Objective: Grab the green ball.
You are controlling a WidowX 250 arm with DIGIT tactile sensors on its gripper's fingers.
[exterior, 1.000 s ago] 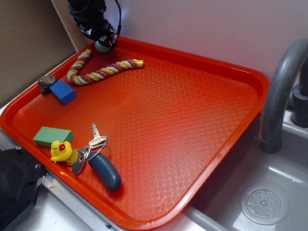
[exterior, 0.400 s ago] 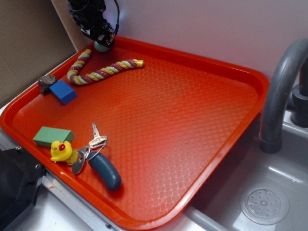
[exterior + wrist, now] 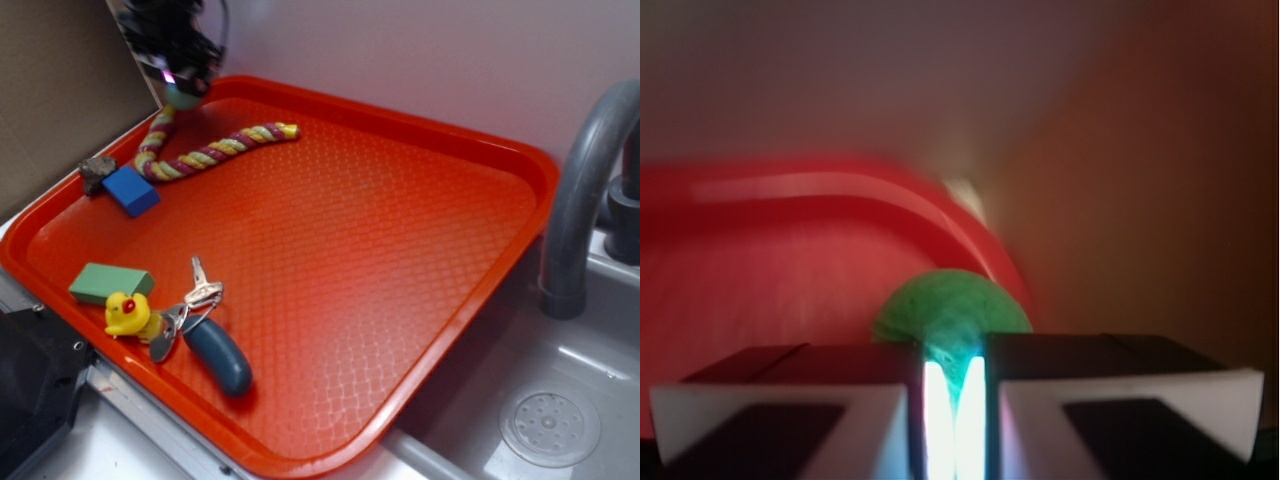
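Observation:
The green ball (image 3: 183,97) is a small pale green sphere held at the tip of my gripper (image 3: 178,85), above the far left corner of the red tray (image 3: 420,140). In the wrist view the green ball (image 3: 952,312) bulges out just past my gripper (image 3: 956,400), whose jaws are pressed into it with only a narrow lit slit between them. The gripper is shut on the ball, and the ball hangs above the upper end of the rope toy (image 3: 205,149).
On the tray lie a blue block (image 3: 130,190), a grey stone (image 3: 97,170), a flat green block (image 3: 110,282), a yellow duck (image 3: 127,314) and a blue-handled tool with keys (image 3: 205,335). A sink faucet (image 3: 585,190) stands right; brown cardboard wall (image 3: 60,90) left.
The gripper has moved left and slightly toward the tray's left edge, carrying the green ball with it. The rope toy's upper end and bend have shifted slightly left; everything else on the tray has stayed put.

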